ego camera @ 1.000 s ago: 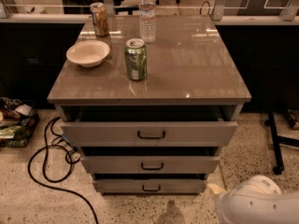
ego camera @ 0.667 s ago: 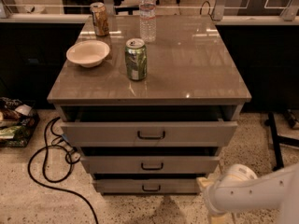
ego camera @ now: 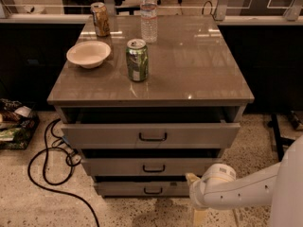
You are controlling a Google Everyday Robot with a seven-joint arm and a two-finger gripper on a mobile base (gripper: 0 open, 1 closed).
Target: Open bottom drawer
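Findings from the single camera view.

Obscured or unclear: the white arm [ego camera: 246, 190] enters from the lower right and is cut off by the frame edge. Its pincer [ego camera: 194, 186] sits low, just beside the right end of the bottom drawer [ego camera: 123, 188]. The wrist housing covers most of it, so I cannot tell how it is set or whether it holds anything. I also cannot confirm contact with the drawer front. A pale tan piece shows below the wrist at the bottom edge, and I cannot say what it is.

Task item: the bottom drawer is the lowest grey strip of the cabinet, just above the floor. Its small black loop handle [ego camera: 153, 191] is centred and the pincer is not on it. A dark gap runs above the front, so the drawer appears slightly ajar.

Above it are the middle drawer [ego camera: 118, 167] and the top drawer [ego camera: 109, 135], the latter pulled out with its interior in shadow.

Worktop [ego camera: 199, 70]: glossy brown, carrying a cream bowl [ego camera: 88, 54], a green can [ego camera: 137, 59], a gold can [ego camera: 100, 19] and a water bottle [ego camera: 148, 14], all upright and apart.

Room: speckled floor [ego camera: 246, 160], a black cable [ego camera: 45, 167] looping at the left, and clutter [ego camera: 12, 126] at the left edge, partly cropped.
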